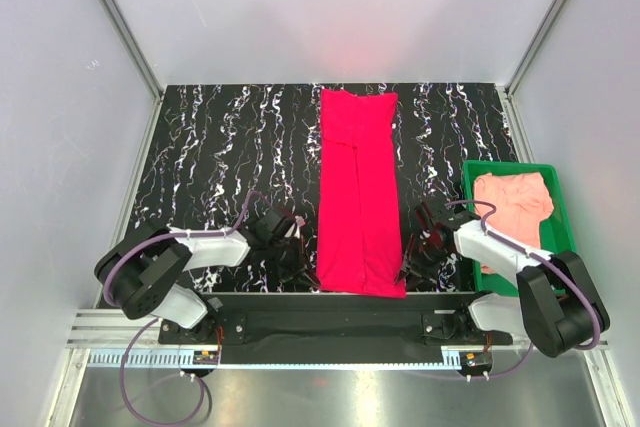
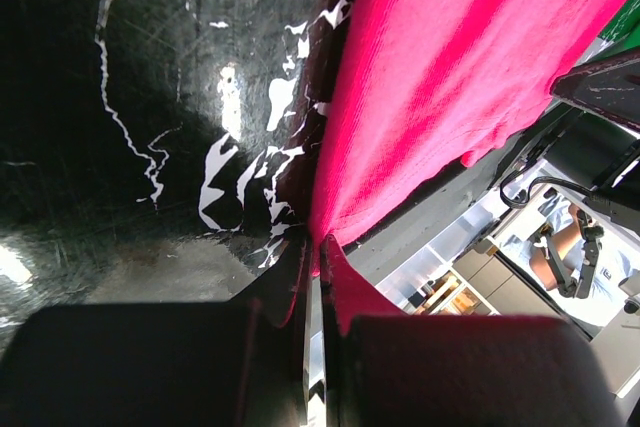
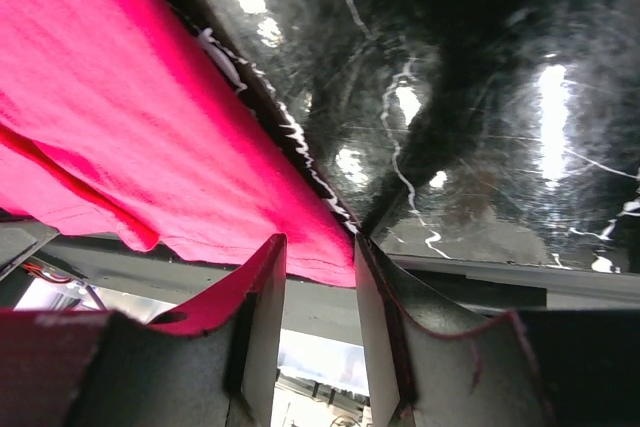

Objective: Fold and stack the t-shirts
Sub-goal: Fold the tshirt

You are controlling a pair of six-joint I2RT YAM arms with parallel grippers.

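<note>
Hem is where I am working: at the near left corner of the red shirt (image 1: pixel 358 187) my left end effector (image 2: pixel 315 247) is clamped tight, jaws together with the cloth pinched between them. At the near right corner my right end effector (image 3: pixel 320 247) stands partly open, its jaws straddling the hem edge without pinching it. To do this well, I judge the right side should slide a little further over the cloth so it takes every layer. It should then close at the same depth as the left, so both corners rise level. Beyond that, the shirt lies as a long narrow strip running away down the middle of the bench (image 1: pixel 230 157), flat and fairly straight. Lifting both corners together and carrying them toward the far end should halve it without skew; uneven heights would probably drag it sideways. Off to the right, the pink shirt (image 1: pixel 512 202) sits crumpled in the tray (image 1: pixel 508 166), not yet folded.
</note>
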